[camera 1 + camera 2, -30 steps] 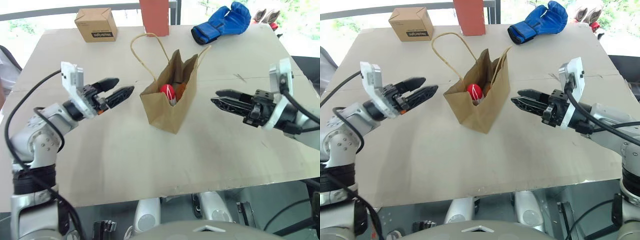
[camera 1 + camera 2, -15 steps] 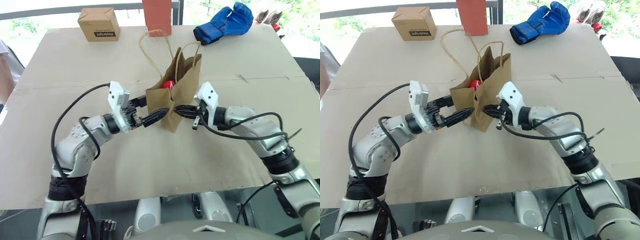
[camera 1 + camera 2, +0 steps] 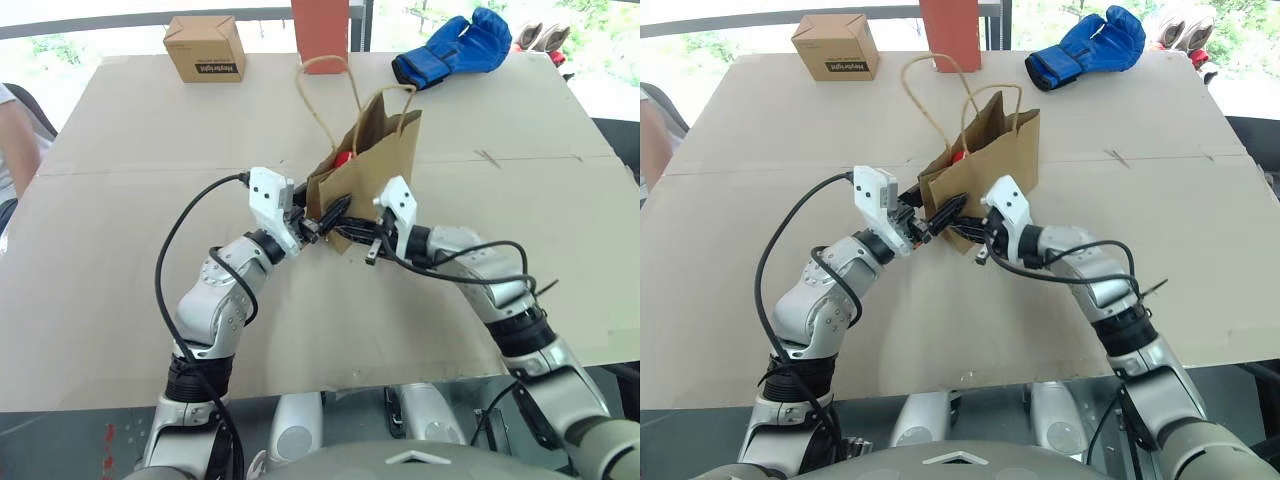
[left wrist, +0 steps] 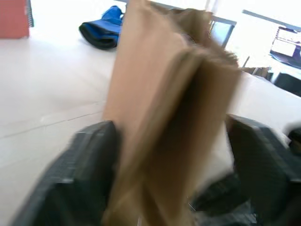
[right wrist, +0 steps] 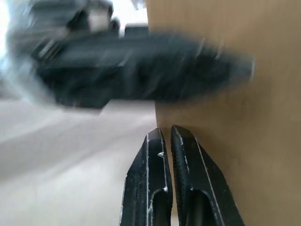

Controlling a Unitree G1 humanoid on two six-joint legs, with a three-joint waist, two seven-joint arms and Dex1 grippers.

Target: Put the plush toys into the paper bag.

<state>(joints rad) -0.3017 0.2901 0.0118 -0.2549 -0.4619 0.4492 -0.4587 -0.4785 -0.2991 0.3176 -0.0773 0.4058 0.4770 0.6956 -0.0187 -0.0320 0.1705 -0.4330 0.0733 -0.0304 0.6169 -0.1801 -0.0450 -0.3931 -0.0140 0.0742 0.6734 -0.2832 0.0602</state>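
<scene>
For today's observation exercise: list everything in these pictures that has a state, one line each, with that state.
Paper bag: standing, mouth open, near corner between the left gripper's fingers.
Red-ended toy: inside the bag, red end showing.
Left gripper: open, a finger on each side of the bag's corner.
Right gripper: shut, tips beside the bag wall.
Box: closed, upright.
Blue glove: lying on the table.

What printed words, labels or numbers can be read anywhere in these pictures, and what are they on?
Cardboard box: a dark printed label on its front face, too small and blurred to read.
Paper bag: no print on the sides in view.
Blue glove: no readable mark.
Red upright block: no text visible.
Nothing else carries legible writing.
</scene>
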